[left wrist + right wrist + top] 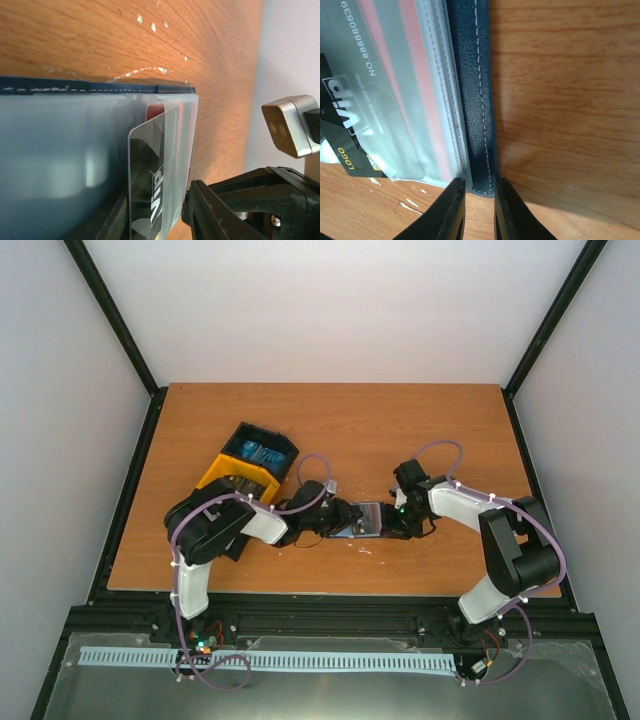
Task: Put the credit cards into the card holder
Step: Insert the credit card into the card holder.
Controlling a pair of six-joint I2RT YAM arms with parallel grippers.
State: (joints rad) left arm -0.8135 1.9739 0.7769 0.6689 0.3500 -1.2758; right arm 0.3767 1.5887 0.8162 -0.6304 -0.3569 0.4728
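Note:
The navy card holder (366,519) lies open on the table between my two grippers. My right gripper (480,210) is shut on the stitched navy edge of the card holder (476,100), one finger on each side of its corner. My left gripper (344,515) is opening around a dark grey VIP card (150,190) whose end lies in a clear pocket of the card holder (60,150). The same grey card (342,120) shows in the right wrist view beside a white and red card (417,75) in the pocket. The left fingers show on either side of the card.
A black-and-yellow bin tray (238,472) stands left of the arms, with blue cards (262,452) in its far compartment. The right gripper's black finger (220,210) shows in the left wrist view at the holder's edge. The wooden table (330,420) is walled in white.

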